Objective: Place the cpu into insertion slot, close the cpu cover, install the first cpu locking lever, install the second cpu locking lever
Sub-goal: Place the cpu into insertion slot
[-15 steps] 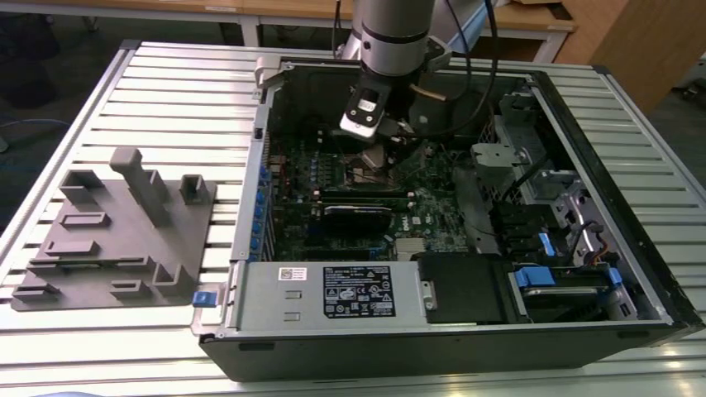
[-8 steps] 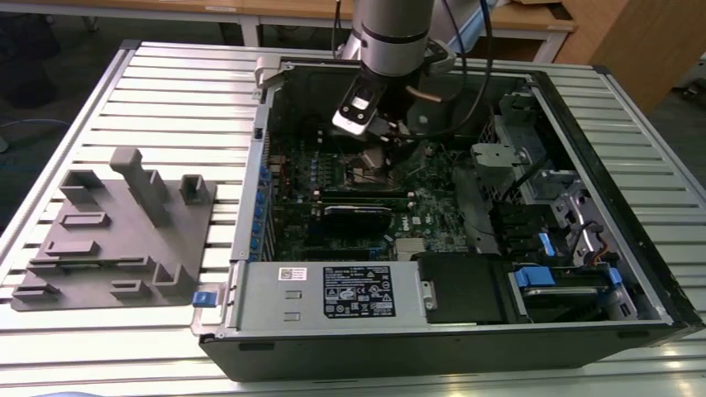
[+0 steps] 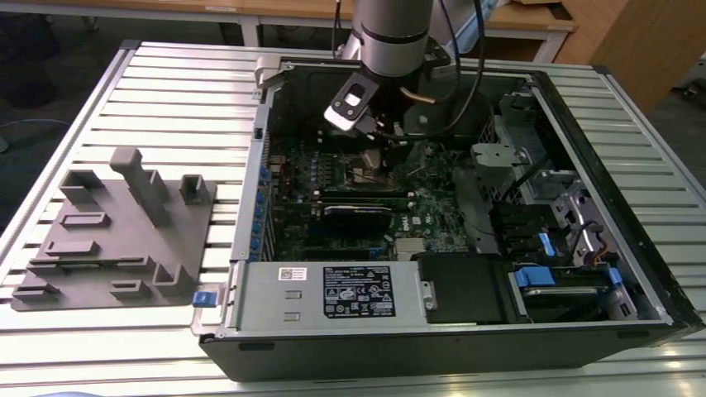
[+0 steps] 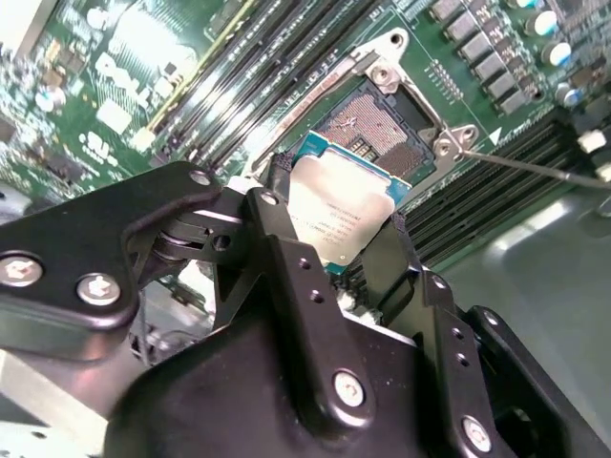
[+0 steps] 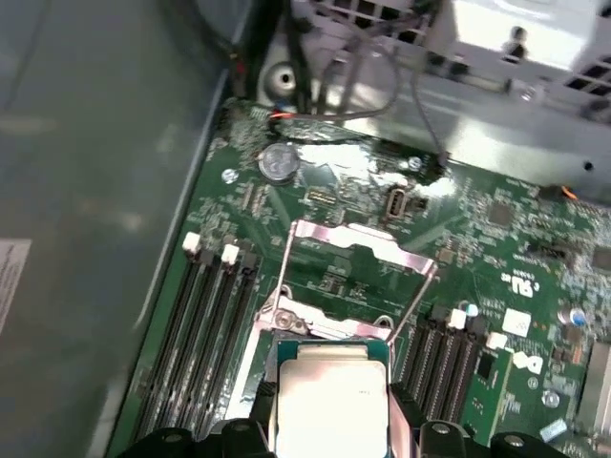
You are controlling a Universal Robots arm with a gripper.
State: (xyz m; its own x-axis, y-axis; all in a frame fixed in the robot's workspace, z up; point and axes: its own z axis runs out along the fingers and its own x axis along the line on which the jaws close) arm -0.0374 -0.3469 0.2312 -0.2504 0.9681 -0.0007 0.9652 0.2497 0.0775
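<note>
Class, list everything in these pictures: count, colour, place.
computer case: one, black, on the table
table: one, silver-grey slats, under the case
fixture block: one, grey, on the table, exterior view's left of the case
power supply box: one, grey with black label, inside the case
circuit board: one, green, inside the case
insertion slot: one, black with silvery rim, on the board, empty
cpu cover: one, silvery, swung open
cpu: one, silver-grey, in the gripper, close to the slot
gripper: one, black, shut on the cpu
arm: one, grey, reaching into the case
</note>
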